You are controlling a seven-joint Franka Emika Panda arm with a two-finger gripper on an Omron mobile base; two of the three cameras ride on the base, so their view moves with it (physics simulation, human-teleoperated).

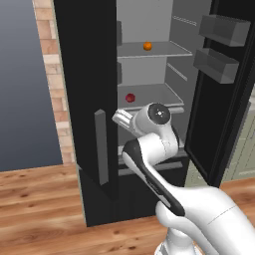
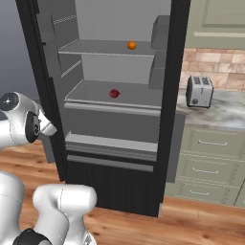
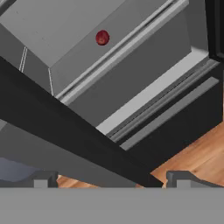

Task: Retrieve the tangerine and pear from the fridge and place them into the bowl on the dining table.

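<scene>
**Open fridge, both fruits on their shelves, claw spread wide and empty**

Gripper (image 3: 112,179) first, right at the lens: its two dark fingertips (image 3: 43,178) stand far apart at the foot of the hand view, nothing between them, so the claw is released; just ahead of it the black edge of the left door (image 3: 65,127) cuts diagonally across, standing between the hand and the shelves; past that edge sits the pear (image 3: 102,37), dark red, on the lower shelf (image 3: 74,26); from the left base view the same fruit lies towards the left of that shelf, just above the arm's wrist (image 1: 158,113); one shelf up rests the tangerine (image 1: 147,46), bright orange, near the middle; the fridge (image 2: 119,182) has both doors swung open, grey handle (image 1: 101,147) on the left one, door bins (image 1: 216,64) on the right one; off to the right, a toaster (image 2: 199,91) stands on the marble counter (image 2: 220,115) over sage drawers (image 2: 210,162); wooden floor (image 1: 40,209) below.
</scene>
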